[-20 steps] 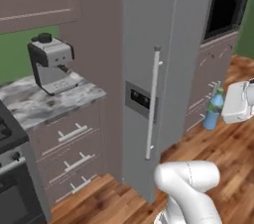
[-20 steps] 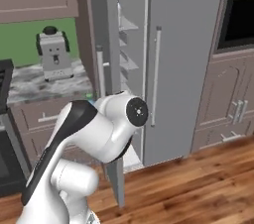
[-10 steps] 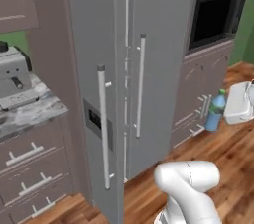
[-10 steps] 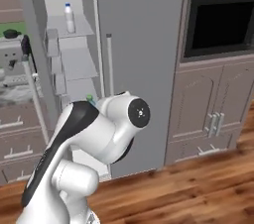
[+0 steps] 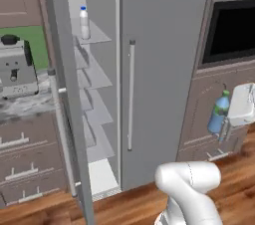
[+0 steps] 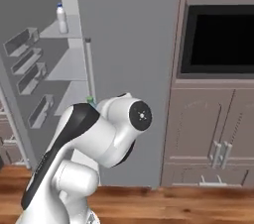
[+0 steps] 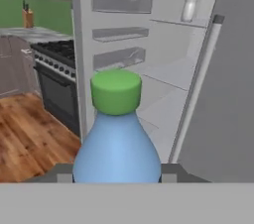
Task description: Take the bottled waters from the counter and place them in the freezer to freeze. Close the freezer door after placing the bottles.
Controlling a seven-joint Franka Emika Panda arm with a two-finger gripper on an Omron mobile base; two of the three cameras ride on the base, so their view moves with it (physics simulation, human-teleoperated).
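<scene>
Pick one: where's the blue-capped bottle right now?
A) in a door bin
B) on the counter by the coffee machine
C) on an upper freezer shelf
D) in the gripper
C: the blue-capped bottle stands upright on an upper shelf inside the open freezer; the gripper is shut on the green-capped bottle instead.
</scene>
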